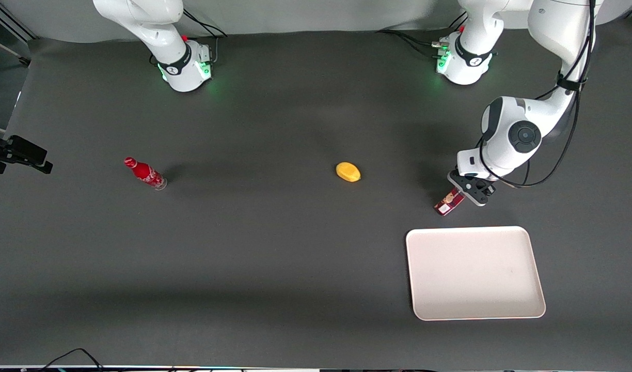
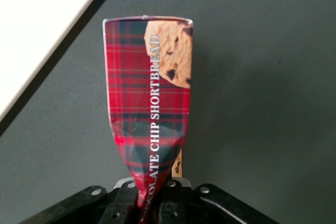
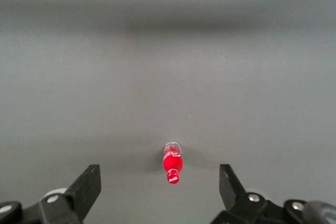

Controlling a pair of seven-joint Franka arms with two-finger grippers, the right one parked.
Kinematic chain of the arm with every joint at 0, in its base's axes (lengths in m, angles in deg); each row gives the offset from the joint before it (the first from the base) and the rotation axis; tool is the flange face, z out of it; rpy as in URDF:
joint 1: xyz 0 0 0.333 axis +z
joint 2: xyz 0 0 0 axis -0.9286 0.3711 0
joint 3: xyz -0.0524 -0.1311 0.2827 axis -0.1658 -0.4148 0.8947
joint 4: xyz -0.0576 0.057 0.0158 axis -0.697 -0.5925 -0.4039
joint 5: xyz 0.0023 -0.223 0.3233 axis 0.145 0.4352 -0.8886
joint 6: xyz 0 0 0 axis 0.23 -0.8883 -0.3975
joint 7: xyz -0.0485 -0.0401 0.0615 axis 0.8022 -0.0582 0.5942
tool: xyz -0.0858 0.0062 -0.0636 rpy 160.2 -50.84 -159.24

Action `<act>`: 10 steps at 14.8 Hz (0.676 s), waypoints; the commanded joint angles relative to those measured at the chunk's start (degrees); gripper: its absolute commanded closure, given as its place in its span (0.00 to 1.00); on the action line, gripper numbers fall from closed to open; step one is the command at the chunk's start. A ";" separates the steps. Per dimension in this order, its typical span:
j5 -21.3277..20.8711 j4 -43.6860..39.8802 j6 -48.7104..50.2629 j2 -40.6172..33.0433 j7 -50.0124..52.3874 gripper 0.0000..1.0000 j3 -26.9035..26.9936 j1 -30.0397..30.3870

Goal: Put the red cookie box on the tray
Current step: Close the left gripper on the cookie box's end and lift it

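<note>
My left gripper (image 1: 463, 194) is shut on one end of the red cookie box (image 1: 448, 201), a narrow dark-red tartan carton that hangs tilted above the dark table. In the left wrist view the box (image 2: 149, 98) sticks out from between the black fingers (image 2: 123, 203), crushed where they pinch it, with a cookie picture at its free end. The off-white tray (image 1: 473, 272) lies on the table nearer the front camera than the box; its pale edge (image 2: 37, 30) shows beside the box, and the box is not over it.
A yellow mango-like fruit (image 1: 348, 172) lies mid-table. A small red bottle (image 1: 144, 173) stands toward the parked arm's end, also seen in the right wrist view as a red bottle (image 3: 172, 162). The robot bases (image 1: 463, 57) stand at the table's back edge.
</note>
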 commanded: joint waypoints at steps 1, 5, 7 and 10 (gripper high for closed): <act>1.99 -0.87 1.16 -1.10 -0.74 1.00 0.95 -0.70; 7.00 -9.19 14.91 -2.68 -0.39 1.00 1.48 -0.53; 7.79 -15.96 24.15 -2.69 -0.39 1.00 3.58 -0.62; 8.50 -24.75 33.39 -2.60 3.11 1.00 4.20 -0.27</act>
